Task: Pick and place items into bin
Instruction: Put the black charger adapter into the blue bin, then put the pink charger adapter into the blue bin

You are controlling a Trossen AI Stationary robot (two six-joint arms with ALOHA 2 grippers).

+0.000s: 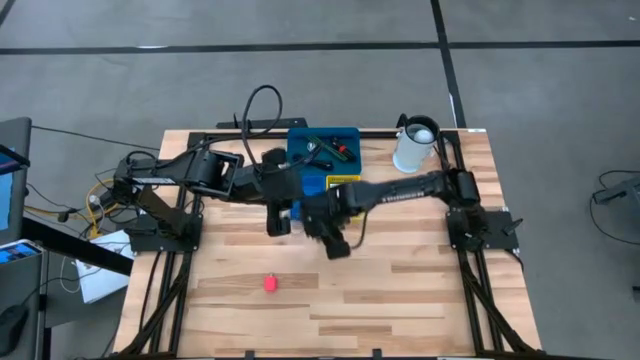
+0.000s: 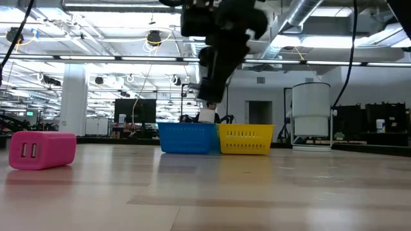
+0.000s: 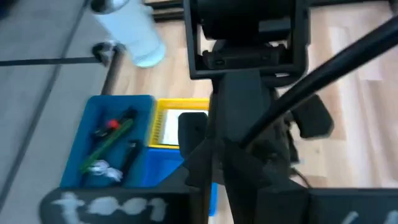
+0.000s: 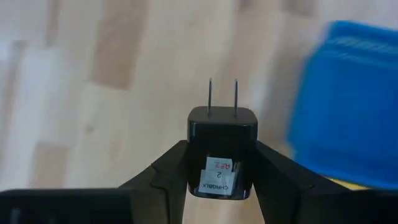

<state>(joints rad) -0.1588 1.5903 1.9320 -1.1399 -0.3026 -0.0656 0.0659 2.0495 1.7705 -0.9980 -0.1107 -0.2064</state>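
Right gripper [image 4: 221,171] jaws clamped on black plug [image 4: 222,149]; left gripper's [image 1: 283,215] jaws we cannot tell. We'd carry it level toward 12 o'clock, releasing over the bin [image 1: 345,135].

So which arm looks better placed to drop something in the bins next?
The right. Its gripper already holds a black plug adapter beside the bins; the left gripper shows nothing held.

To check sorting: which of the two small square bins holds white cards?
The yellow small square bin; the blue small square bin beside it shows none.
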